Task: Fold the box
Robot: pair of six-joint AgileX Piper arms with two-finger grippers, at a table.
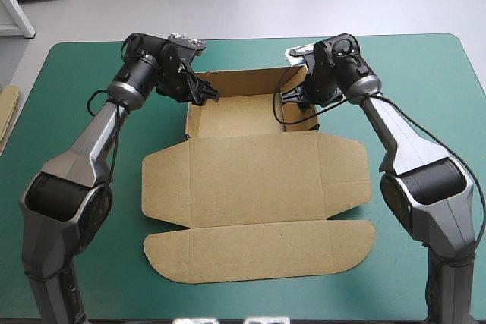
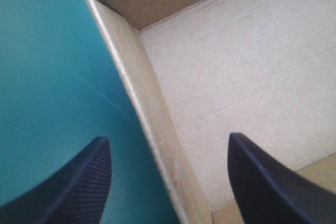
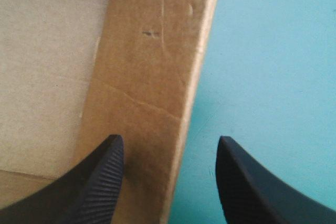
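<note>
box (image 1: 258, 180) sits mid-table on the teal-green cover (image 1: 91, 66), part formed: an open tray (image 1: 243, 115) at the far end with its walls up, the lid (image 1: 258, 161) lying flat toward the near edge. the lid's tuck flap (image 1: 258, 252) and side flaps (image 1: 163, 184) are all unfolded.

left gripper (image 2: 168, 138): jaws wide open, holding nothing. they straddle the tray's left wall (image 2: 142, 93), one black finger outside over the cover, the other inside over the tray floor. i cannot tell whether either finger touches the board.

right gripper (image 3: 169, 138): part open and also empty, astride the right wall (image 3: 152, 66). one finger is on the tray side, one over the cover.

handling, by judgement: light single-sheet brown board. it is stiff across a panel but ready to hinge at its scored creases. it is likely to skate on the smooth cover if pushed from one side only, and an untucked wall may spring back. best hold looks like a pinch over a wall's top edge, both sides together to steady the tray. the lid would need a finger slid under a free edge.

surroundings: an edge of spare board (image 1: 7, 108) shows off the table's left edge, well apart. nothing else lies on the cover. the raised walls themselves limit reach into the tray, and the arms crowd its far corners.
</note>
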